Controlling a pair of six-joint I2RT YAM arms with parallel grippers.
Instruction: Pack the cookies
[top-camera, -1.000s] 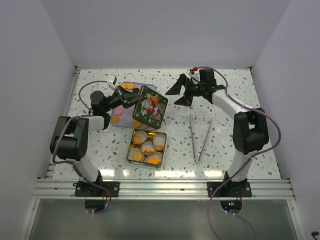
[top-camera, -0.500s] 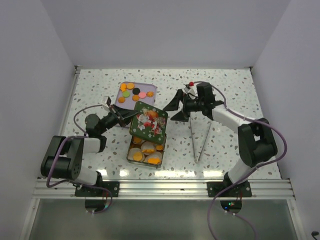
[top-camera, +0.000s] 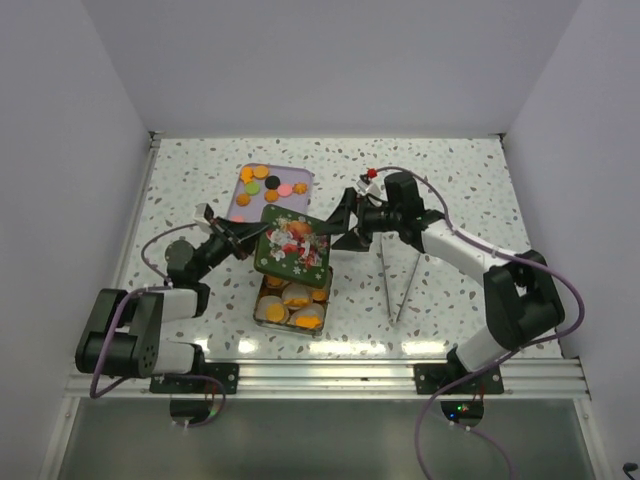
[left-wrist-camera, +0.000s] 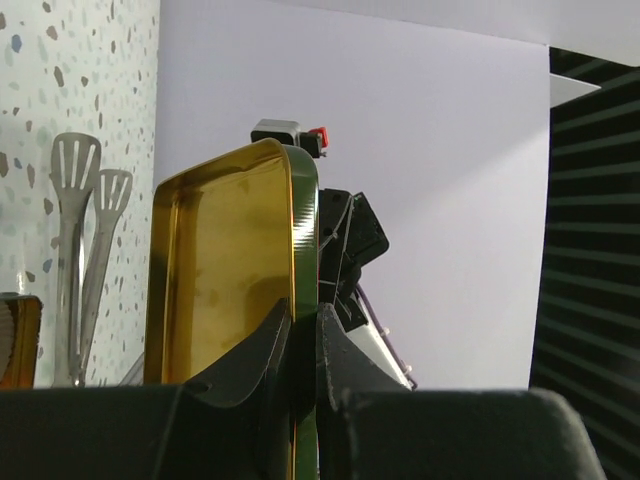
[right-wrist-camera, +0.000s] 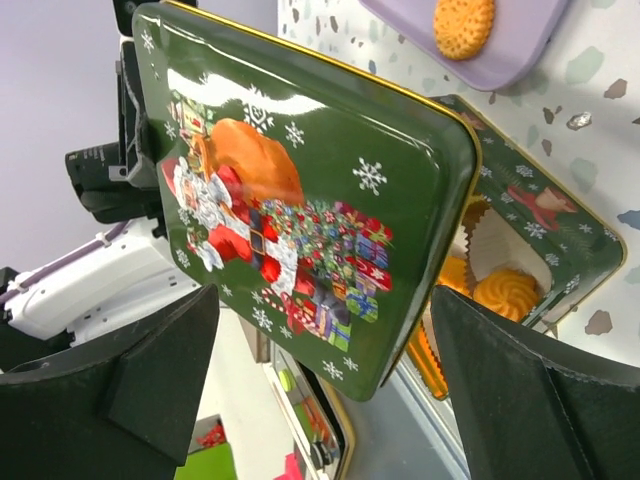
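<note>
Above the tin (top-camera: 259, 310) of cookies (top-camera: 297, 296), left gripper (top-camera: 252, 236) pinches the glossy green lid (top-camera: 293, 243); right gripper (top-camera: 344, 222) gapes.

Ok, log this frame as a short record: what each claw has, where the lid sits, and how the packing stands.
left claw: shut on the tin lid, pinching its rim
right claw: open, beside the lid's right edge
lid position: tilted, above the tin base, partly covering it
tin contents: paper cups with orange cookies
unpacked: loose cookies on the purple tray
idle: tongs lying right of the tin
</note>
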